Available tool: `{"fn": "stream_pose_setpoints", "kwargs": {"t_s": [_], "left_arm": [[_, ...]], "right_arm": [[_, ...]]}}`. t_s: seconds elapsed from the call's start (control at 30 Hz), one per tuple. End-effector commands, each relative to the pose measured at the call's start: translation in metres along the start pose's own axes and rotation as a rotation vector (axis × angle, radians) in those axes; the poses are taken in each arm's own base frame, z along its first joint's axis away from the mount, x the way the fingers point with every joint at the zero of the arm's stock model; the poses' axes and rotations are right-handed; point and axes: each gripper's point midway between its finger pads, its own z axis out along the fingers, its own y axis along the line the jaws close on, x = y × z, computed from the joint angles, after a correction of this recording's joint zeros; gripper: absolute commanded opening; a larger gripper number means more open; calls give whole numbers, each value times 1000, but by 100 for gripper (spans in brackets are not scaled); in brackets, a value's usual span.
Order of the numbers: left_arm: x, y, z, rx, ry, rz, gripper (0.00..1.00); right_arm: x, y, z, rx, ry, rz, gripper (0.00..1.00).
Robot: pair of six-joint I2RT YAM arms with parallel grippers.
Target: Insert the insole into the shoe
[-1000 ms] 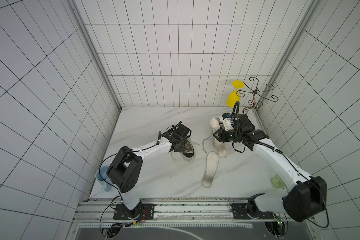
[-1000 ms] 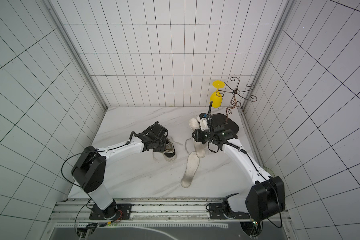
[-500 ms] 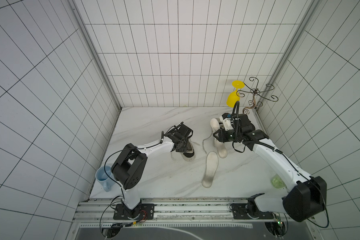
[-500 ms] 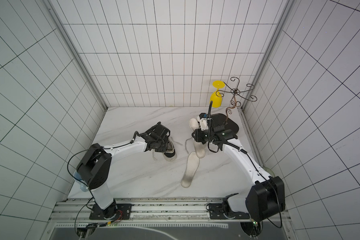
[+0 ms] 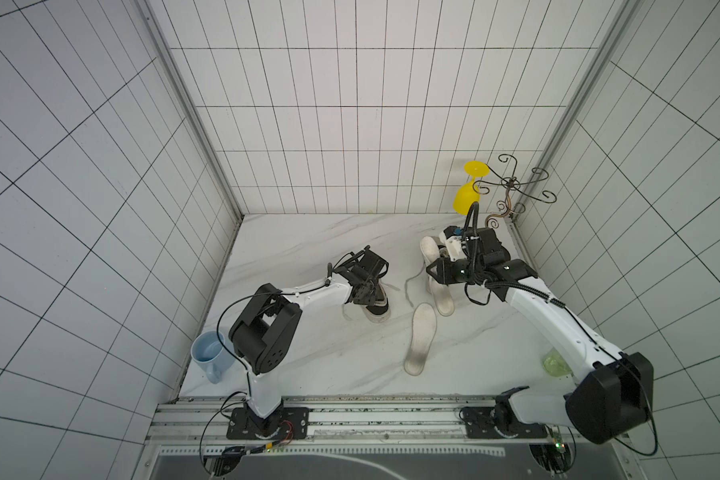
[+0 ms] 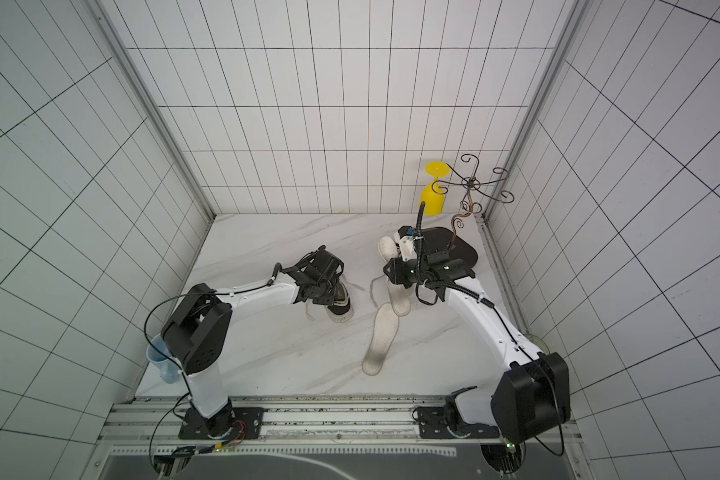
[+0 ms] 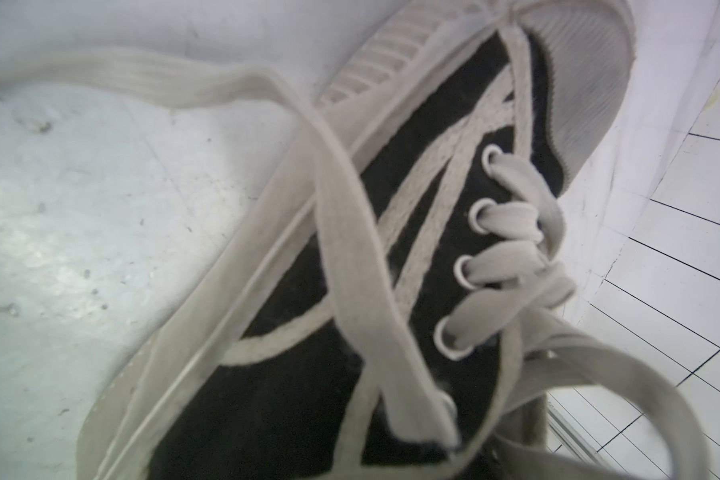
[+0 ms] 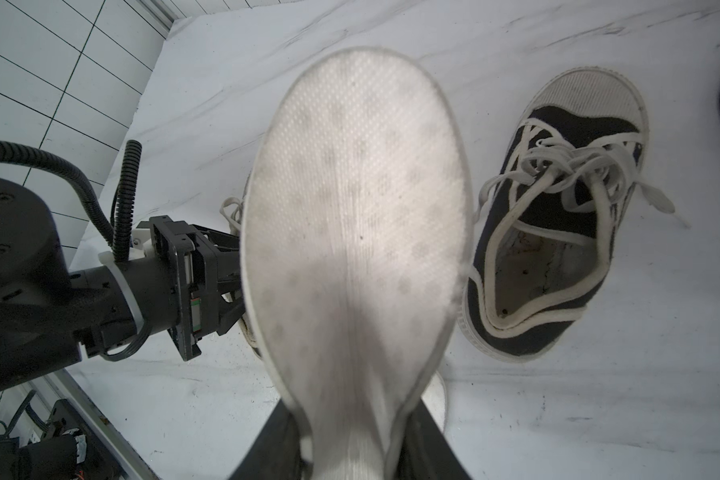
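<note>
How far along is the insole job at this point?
Done: the right fingers pinch one insole by its heel end. In hand: the left arm is down at a black shoe; its grip is hidden. Left: the insertion itself; the open shoe looks empty, and a second insole lies loose.

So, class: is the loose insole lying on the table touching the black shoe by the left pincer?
No: in a top view the loose insole lies apart from the black shoe, with bare tabletop showing between them.

No legible text or labels
</note>
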Motion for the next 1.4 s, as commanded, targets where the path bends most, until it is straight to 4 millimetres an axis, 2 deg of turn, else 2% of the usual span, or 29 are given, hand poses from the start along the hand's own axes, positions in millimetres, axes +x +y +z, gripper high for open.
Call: {"fn": "stream_pose_setpoints", "kwargs": {"t_s": [0.0,0.2,0.43,0.67,0.93,1.03,1.13,1.27,1.37], "left_arm": [[-13,1,5,6,-52,-41,32],[-23,4,8,-1,-72,-33,23],[-27,-2,12,14,-64,-6,0],[-31,-31,-3,86,-77,33,0],[-22,-54,-29,144,-53,82,0],[-15,-60,-38,143,-34,101,0],[-8,-63,-46,137,1,116,0],[1,-67,-58,128,23,144,0],[5,-67,-64,133,42,141,0]], "right_arm": [[10,-9,1,18,7,7,35],[10,-9,3,16,10,7,36],[12,-7,4,1,18,5,35],[19,-6,3,-6,29,9,35],[20,2,2,-41,35,-7,35],[26,12,3,-76,58,-23,35],[37,31,6,-119,102,-63,34],[63,68,11,-213,201,-110,34],[80,84,13,-278,260,-64,34]]}}
